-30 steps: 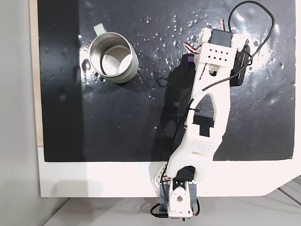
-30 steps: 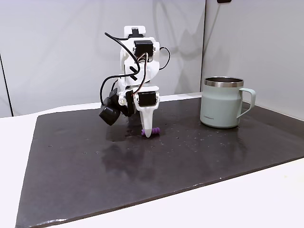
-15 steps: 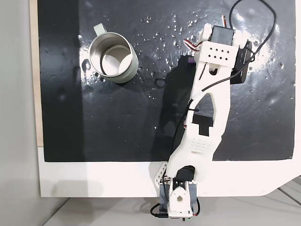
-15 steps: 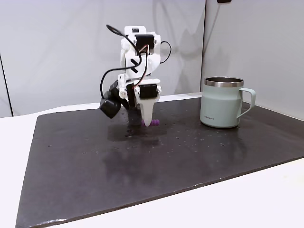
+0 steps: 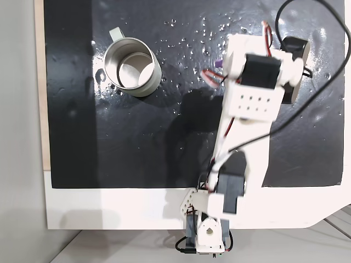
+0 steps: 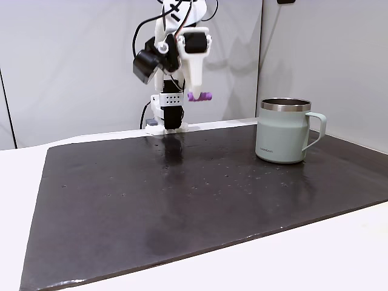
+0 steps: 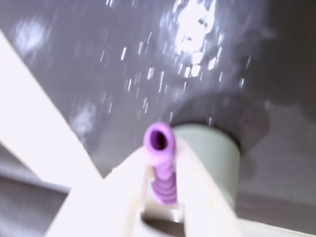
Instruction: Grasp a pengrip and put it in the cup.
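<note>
Pengrip (image 6: 200, 96): one, pinched in claw (image 6: 195, 96), aloft | cup (image 6: 283, 131): one, on mat (image 6: 182, 200)

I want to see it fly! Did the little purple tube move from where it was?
Yes. The purple tube went up: it was on the black mat, and now the gripper holds it above the mat.

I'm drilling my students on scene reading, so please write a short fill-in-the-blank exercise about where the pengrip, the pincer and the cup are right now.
1. The pincer is shut on the purple ____.
2. In a fixed view from the side, the pengrip is held ____ the dark mat, not lying on it.
3. The cup stands ____ on the mat, with its handle on its right in that view.

Missing words: pengrip; above; upright
</note>
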`<control>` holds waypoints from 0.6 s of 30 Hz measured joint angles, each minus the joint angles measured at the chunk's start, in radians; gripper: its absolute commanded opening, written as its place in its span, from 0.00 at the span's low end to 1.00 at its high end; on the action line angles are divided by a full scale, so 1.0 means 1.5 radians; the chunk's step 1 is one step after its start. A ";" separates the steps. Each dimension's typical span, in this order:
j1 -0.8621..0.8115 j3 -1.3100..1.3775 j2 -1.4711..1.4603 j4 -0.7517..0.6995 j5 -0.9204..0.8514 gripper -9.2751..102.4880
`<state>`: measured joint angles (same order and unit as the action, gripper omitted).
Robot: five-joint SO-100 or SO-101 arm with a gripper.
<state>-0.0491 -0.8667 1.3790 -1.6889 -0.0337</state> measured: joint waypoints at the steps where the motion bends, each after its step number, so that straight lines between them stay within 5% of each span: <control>1: 0.008 -0.010 0.033 0.000 0.000 0.08; 8: 0.046 -0.027 0.153 0.000 0.000 0.08; 18: 0.148 0.103 0.057 0.000 -0.006 0.08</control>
<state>0.1733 -0.7118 1.4650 -1.6889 -0.0430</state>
